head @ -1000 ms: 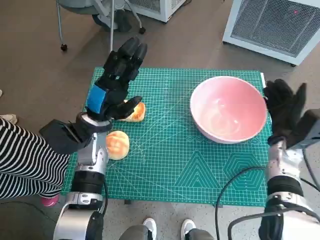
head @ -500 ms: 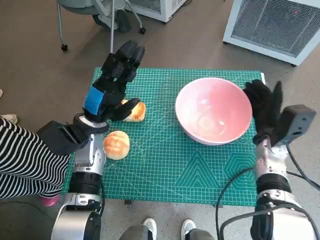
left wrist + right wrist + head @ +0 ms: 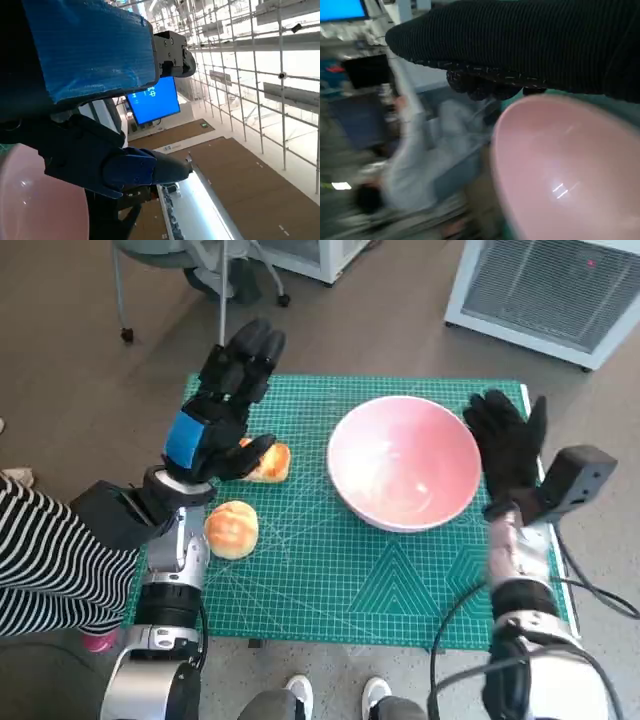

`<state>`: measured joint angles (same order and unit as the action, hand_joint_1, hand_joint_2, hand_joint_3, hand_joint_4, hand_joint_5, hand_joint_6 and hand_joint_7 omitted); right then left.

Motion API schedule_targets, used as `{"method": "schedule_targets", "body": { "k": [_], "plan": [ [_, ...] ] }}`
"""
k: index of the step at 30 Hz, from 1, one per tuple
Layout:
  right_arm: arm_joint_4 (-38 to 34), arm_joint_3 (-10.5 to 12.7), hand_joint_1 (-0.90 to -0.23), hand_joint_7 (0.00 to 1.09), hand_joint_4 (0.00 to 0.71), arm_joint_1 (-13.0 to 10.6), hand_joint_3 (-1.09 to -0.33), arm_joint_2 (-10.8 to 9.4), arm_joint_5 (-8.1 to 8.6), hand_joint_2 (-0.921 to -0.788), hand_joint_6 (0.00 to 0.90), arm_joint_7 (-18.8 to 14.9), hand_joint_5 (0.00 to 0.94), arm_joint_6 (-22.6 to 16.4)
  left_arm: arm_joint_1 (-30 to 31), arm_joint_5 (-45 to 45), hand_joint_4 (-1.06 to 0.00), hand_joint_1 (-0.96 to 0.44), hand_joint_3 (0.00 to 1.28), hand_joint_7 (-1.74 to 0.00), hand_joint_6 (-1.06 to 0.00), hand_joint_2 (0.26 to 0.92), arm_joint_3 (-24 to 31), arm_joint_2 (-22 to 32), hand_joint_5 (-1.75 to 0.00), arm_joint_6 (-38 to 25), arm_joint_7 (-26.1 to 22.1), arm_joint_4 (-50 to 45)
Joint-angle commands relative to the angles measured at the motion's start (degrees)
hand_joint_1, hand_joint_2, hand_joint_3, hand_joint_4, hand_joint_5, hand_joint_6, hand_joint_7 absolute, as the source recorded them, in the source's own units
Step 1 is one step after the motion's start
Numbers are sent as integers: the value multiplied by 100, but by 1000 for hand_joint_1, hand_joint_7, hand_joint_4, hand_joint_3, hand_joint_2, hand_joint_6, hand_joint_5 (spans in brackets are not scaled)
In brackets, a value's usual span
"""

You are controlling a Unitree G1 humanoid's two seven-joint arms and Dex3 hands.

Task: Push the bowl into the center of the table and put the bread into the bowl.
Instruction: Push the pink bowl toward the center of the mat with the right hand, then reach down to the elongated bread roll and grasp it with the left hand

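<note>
Gloved right hand (image 3: 508,445) flat against pink bowl (image 3: 404,462), holding nothing | left hand (image 3: 222,405) raised, fingers together

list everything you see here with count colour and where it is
bowl: 1, pink, on the mat right of centre, beside the right hand
bread: 2, golden brown, left part of the mat; one near the front, the other partly under the left hand
cutting mat: 1, green, gridded, covering the table
white cabinets: 2, on the floor, upper right and top centre
chair legs: grey, upper left floor
person's striped sleeve: black and white, lower left
shoes: white, below the table's front edge
left hand: black, blue tape, above the far bread
right hand: black glove, against the bowl's right side
</note>
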<state>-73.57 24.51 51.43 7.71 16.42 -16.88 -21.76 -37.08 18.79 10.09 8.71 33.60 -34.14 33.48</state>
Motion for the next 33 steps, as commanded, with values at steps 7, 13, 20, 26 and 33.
{"method": "schedule_targets", "body": {
  "k": [7,13,20,26,33],
  "plan": [
    [-94,38,-682,190,77,41,-751,-265,60,-921,68,-93,0,176,73,11,-76,-695,301,-378,-1,921,4,-37,-1,65,31,-56],
    [-66,-211,-660,179,77,-7,-773,-177,-207,-921,72,-27,0,50,105,-30,-77,-695,300,-377,-3,921,-27,-69,-1,113,69,-57],
    [71,-464,-630,165,76,-68,-812,109,-521,-921,74,41,0,-209,152,-63,-78,-695,301,-375,-5,921,-62,-79,-1,100,121,-144],
    [316,-611,-647,166,85,-147,-809,344,-705,-921,87,83,4,-648,163,-69,-77,-692,304,-373,-3,921,-84,-94,-1,69,150,-175],
    [831,-697,-671,173,109,-312,-781,401,-698,-921,103,45,13,-1359,136,-108,-81,-696,307,-373,-3,921,-141,-135,-2,46,218,-204]
  ]
}}
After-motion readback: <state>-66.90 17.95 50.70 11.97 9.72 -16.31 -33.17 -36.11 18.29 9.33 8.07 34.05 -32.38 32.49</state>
